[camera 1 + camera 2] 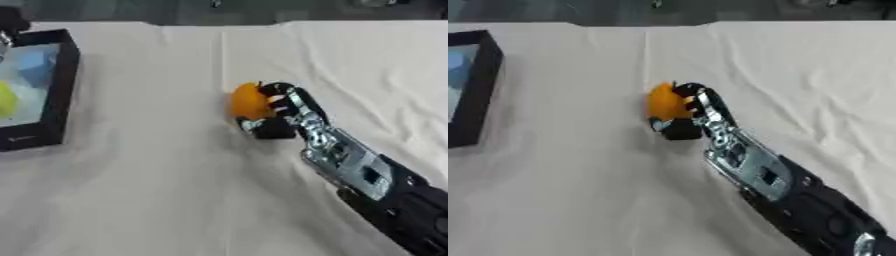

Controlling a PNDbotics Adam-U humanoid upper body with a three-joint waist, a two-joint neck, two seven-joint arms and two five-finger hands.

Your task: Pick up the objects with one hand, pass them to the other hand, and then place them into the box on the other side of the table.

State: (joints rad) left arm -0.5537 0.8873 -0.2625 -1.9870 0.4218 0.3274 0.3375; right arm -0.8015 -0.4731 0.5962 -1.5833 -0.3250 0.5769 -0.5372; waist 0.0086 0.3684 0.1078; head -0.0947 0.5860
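- Your table (157,200) is covered with a creased white cloth that fills most of both views.
- Your right arm (385,185) comes in from the lower right corner and stretches toward the middle of the table.
- The black-walled box (63,82) sits at the left edge, well apart from the arm; inside you can see a blue shape (35,67) and a yellow-green shape (5,100).
- Your right hand (278,112) has its fingers curled around the orange object (248,101), thumb below and fingers over the top.
- That orange object is near the table's middle; whether it is lifted off the cloth cannot be told.
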